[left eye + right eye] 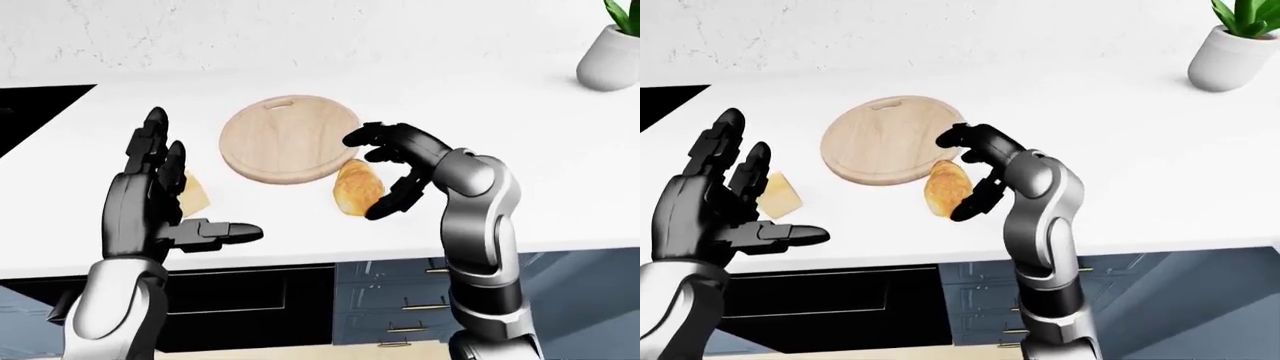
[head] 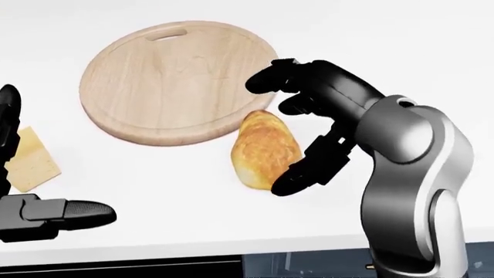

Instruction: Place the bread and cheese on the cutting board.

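**Right hand cupped beside the bread, board still bare**

The board (image 2: 166, 81) is a round disc of pale wood with fine grain and a slot handle cut near its top edge in the head view. It lies flat on the smooth white surface (image 1: 560, 150) and carries nothing.

The bread (image 2: 264, 149) is a golden-brown, oval roll with a crusty, mottled skin. It lies on the surface just off the board's lower right rim, touching or nearly touching it; which one I cannot tell.

The right hand (image 2: 308, 127) is glossy black with a grey metallic forearm. Its fingers (image 2: 305, 171) are spread and curled in a C-shape on the bread's right side, one above the roll and one low beside it. They are not closed round it.

The cheese (image 2: 29, 159) is a pale yellow wedge with flat faces, lying on the surface to the left of the board and apart from it.

The left hand (image 1: 150, 202) is raised above the cheese, fingers spread wide and pointing up, thumb stuck out to the right, holding nothing.

A white pot (image 1: 1230, 56) with green leaves stands at top right.
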Controlling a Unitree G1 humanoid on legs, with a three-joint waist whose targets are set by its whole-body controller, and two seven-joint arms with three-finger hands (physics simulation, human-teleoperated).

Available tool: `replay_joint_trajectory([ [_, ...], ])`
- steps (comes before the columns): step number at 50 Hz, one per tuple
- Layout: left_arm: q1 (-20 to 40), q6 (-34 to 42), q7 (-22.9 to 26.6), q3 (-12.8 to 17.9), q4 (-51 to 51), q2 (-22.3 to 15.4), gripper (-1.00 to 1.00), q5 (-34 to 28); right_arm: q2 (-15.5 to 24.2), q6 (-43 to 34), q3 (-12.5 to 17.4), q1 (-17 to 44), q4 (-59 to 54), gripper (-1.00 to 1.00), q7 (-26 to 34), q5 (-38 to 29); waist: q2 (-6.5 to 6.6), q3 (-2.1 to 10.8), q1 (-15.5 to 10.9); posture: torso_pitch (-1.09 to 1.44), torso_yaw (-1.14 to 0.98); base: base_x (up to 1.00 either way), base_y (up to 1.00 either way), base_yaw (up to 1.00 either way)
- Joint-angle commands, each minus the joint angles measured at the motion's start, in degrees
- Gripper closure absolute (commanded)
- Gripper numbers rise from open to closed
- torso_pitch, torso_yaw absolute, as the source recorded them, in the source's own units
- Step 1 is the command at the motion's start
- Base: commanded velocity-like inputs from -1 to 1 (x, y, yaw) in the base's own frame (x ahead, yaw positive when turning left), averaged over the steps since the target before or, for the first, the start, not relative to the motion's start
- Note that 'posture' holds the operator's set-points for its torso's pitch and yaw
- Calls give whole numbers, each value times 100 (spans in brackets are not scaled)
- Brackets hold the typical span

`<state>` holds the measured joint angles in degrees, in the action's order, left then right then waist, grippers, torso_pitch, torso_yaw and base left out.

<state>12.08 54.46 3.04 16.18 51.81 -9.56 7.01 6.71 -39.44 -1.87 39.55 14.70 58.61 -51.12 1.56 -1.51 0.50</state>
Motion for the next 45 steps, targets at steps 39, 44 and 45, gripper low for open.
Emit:
replay_joint_trajectory([
  [39,-14,-254,-29,152,195,-71,-100,162,129,1564,305,2822,-3813,100,-3112,1606,77,120,31,0,0,0,0,0],
  [44,-24,-252,-16,183,198,-73,-100,173,164,2800,374,3975,-6554,100,-4553,2021,88,139,50,0,0,0,0,0],
  [45,-13,-223,-9,201,215,-87,-100,180,144,3078,371,4241,-7180,100,-4845,2081,92,141,42,0,0,0,0,0],
])
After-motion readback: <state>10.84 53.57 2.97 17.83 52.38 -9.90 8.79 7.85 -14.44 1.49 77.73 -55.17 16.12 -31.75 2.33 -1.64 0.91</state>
